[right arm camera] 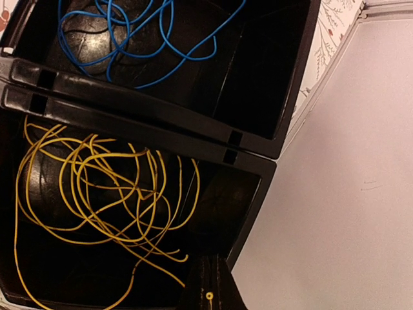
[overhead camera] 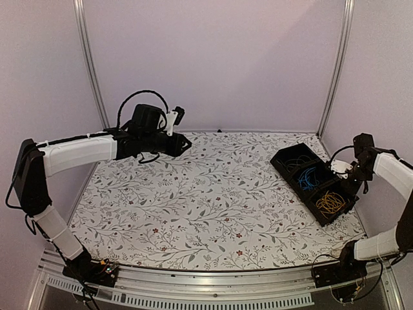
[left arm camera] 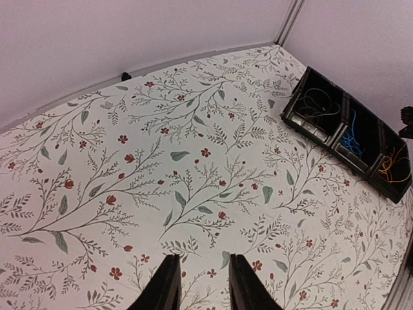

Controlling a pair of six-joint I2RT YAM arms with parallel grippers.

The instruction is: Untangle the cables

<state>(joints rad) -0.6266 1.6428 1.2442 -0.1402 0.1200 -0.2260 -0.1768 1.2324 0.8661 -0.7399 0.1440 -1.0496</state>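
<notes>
The cables lie sorted in a black three-compartment bin (overhead camera: pixel 281 165) at the right. The yellow cables (overhead camera: pixel 330 203) fill the near compartment, the blue cables (overhead camera: pixel 308 177) the middle one, and thin dark cables (overhead camera: pixel 293 159) the far one. My right gripper (overhead camera: pixel 350 188) hangs over the near compartment's right corner. In the right wrist view its fingers (right arm camera: pixel 211 281) are closed on a yellow cable, beside the other yellow cables (right arm camera: pixel 97 187) and below the blue cables (right arm camera: pixel 129 39). My left gripper (overhead camera: pixel 184 145) hovers over the back left of the table, open and empty (left arm camera: pixel 205 281).
A floral cloth (overhead camera: pixel 193 194) covers the table. The bin (left arm camera: pixel 335 139) stands diagonally near the right wall (right arm camera: pixel 348 194). Aluminium posts (overhead camera: pixel 90 64) rise at the back corners. A metal rail (overhead camera: pixel 213 284) runs along the near edge between the arm bases.
</notes>
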